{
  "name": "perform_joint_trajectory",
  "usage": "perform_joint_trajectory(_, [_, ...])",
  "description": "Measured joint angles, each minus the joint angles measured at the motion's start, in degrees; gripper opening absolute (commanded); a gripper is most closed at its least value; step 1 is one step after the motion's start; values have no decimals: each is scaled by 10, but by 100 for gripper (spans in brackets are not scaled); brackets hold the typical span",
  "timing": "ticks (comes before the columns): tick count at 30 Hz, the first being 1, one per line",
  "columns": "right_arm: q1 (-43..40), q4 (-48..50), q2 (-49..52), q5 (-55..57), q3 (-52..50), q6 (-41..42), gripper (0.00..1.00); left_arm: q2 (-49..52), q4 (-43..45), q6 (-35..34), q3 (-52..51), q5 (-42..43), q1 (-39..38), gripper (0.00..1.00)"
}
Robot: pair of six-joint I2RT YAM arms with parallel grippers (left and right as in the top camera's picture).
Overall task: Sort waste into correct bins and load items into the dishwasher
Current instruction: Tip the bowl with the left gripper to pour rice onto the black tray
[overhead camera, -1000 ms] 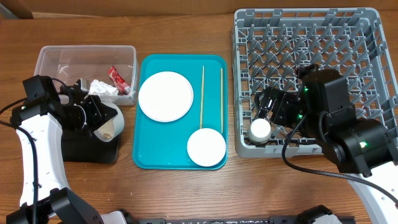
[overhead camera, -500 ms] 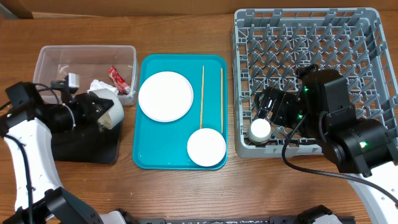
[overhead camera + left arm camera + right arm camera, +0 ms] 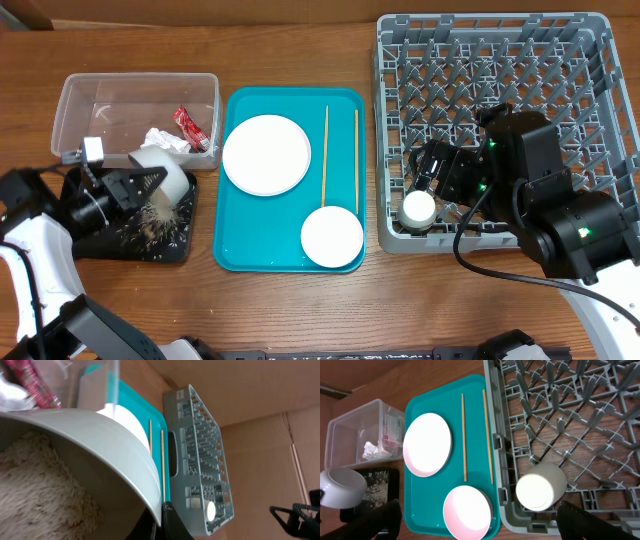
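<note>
Wooden tabletop from above: at 9 o'clock the left end effector (image 3: 128,187), clamped on the rim of a tilted white bowl (image 3: 168,177), spills loose rice (image 3: 152,218) onto the black tray (image 3: 100,245); stiff, slick and breakable, the bowl likely wants a firm rim hold, while at 3 o'clock the right end effector (image 3: 432,180) gapes empty.

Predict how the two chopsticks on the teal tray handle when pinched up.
Chopsticks look thin, stiff and light, probably easy to lift. Lying flat on the smooth teal tray, they may slide or roll when pinched. A pinch off-centre would likely let the long end droop.
</note>
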Motion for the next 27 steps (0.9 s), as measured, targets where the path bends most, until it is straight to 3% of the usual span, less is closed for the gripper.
perform_joint_trajectory(12, [0, 0, 0, 0, 0, 0, 100, 0, 41, 32, -53, 79, 34, 4])
perform_joint_trajectory(19, [0, -7, 0, 0, 0, 0, 100, 0, 132, 35, -116, 141, 61, 4])
perform_joint_trajectory(27, [0, -6, 0, 0, 0, 2, 100, 0, 140, 41, -119, 167, 67, 4])
